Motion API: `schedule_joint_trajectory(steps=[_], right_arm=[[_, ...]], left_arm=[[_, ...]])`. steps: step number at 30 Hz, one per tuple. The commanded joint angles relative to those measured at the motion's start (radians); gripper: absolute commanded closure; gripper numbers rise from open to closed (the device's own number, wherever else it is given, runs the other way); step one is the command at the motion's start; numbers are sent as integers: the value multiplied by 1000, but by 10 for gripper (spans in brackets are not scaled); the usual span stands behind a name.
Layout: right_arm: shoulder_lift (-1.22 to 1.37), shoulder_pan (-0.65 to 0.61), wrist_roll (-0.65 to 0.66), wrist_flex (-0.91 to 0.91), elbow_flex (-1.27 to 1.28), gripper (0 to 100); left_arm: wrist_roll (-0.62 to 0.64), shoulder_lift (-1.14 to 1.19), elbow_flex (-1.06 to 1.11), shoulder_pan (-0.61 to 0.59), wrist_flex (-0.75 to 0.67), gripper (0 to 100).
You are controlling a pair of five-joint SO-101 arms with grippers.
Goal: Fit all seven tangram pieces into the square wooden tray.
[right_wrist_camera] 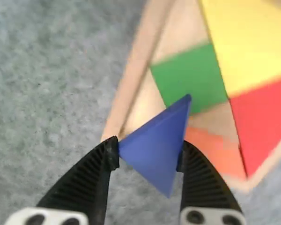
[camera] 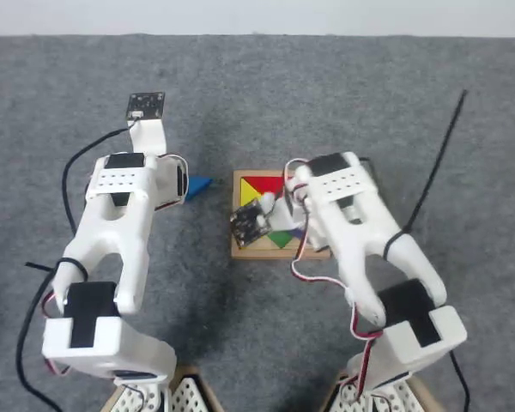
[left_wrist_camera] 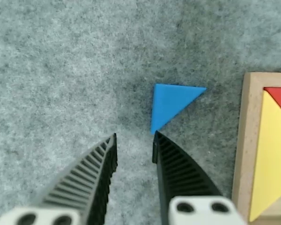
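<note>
The square wooden tray (camera: 237, 249) lies at the table's middle, holding red (camera: 259, 184), yellow (camera: 251, 196) and green (camera: 281, 239) pieces. In the right wrist view my right gripper (right_wrist_camera: 147, 152) is shut on a dark blue triangle (right_wrist_camera: 157, 145), held tilted just above the tray's corner (right_wrist_camera: 136, 75), near the green piece (right_wrist_camera: 192, 77) and an orange piece (right_wrist_camera: 215, 145). A light blue triangle (left_wrist_camera: 173, 103) lies on the carpet beside the tray's left side (left_wrist_camera: 250, 140). My left gripper (left_wrist_camera: 135, 139) stands open just short of it, one fingertip (left_wrist_camera: 155, 138) almost at the triangle's corner.
Grey carpet covers the table all around. The right arm (camera: 352, 223) hangs over the tray's right half and hides part of it. The left arm (camera: 120, 223) stretches along the left side. Cables trail from both arms.
</note>
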Motion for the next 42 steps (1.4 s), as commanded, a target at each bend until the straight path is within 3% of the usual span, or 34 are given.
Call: schedule_joint_trajectory(steps=[1, 20, 33, 42], right_arm=[[-8, -33, 86, 25, -54, 894], [-5, -24, 460, -25, -51, 894], [73, 44, 499, -108, -55, 888], [73, 53, 499, -111, -55, 793]], left_arm=[[8, -6, -47, 6, -21, 879], [-11, -6, -47, 8, -20, 879], [-11, -6, -48, 9, -17, 879], [-11, -6, -48, 9, -17, 879]])
